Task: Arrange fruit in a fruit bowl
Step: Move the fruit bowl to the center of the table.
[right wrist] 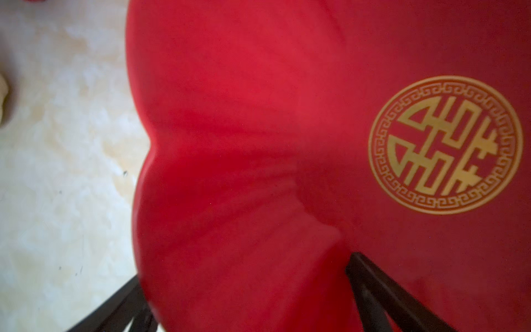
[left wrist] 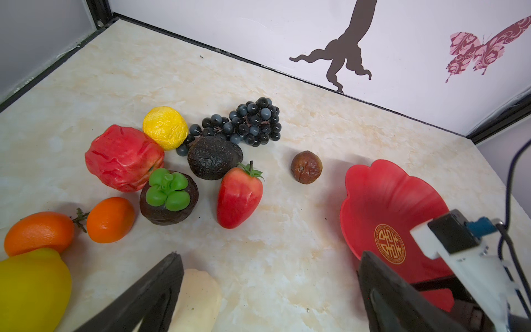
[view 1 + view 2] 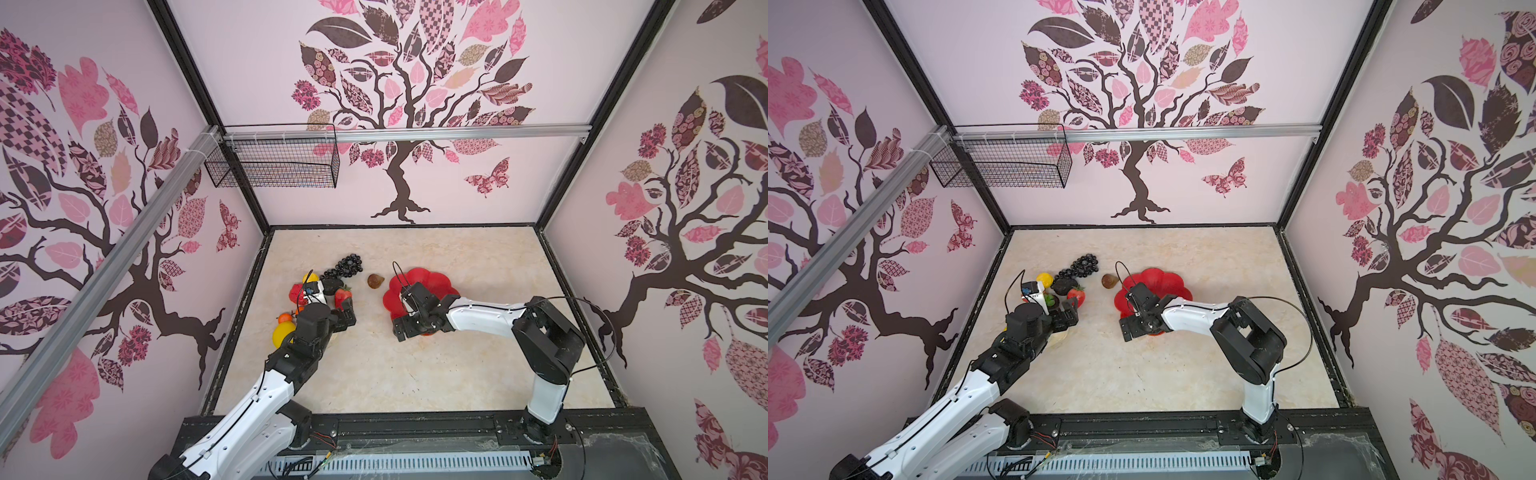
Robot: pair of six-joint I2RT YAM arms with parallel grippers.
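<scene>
1. Nearest us, the left gripper (image 2: 268, 255) stands wide with nothing between its fingers. The cream pear (image 2: 198, 299) lies just beside one finger and the big lemon (image 2: 31, 287) lies outside it. We judge the pear the handiest first pick: we should centre over it before closing.
2. The right gripper (image 1: 245, 267) is equally wide and holds nothing. Its jaws straddle the near rim of the fruit bowl (image 1: 258, 115), one over the table (image 1: 57, 172) and one over the dish. We cannot tell whether it touches. No fruit shows in the bowl, so we reckon the task has barely begun.
3. Farther on lie the oranges (image 2: 110, 220), the mangosteen (image 2: 169, 198) and the strawberry (image 2: 240, 198), close together. We would grip across the strawberry's narrow width.
4. Behind them are the apple (image 2: 123, 158) and the avocado (image 2: 214, 158), with the fig (image 2: 306, 166) alone between the cluster and the bowl.
5. Farthest are the small lemon (image 2: 165, 128) and the grape bunch (image 2: 250, 122), touching the avocado. The bunch looks floppy, so we would place it late, clear of the gold emblem (image 2: 389, 244).
</scene>
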